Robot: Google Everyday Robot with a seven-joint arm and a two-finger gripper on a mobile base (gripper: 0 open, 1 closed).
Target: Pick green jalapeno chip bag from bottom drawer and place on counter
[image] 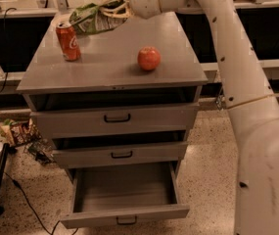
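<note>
The green jalapeno chip bag (91,18) is crumpled, green with pale patches, and hangs above the back left part of the counter (114,65), just behind the red soda can (68,41). My gripper (113,8) is shut on the bag's right end, its pale fingers (110,14) wrapped around it above the back of the counter. My white arm reaches in from the right. The bottom drawer (124,214) is pulled open and nothing shows inside it.
A red apple (149,58) sits on the counter right of centre. The top drawer (115,117) and middle drawer (121,153) are slightly ajar. Snack packets (17,131) and a cable (21,192) lie on the floor to the left.
</note>
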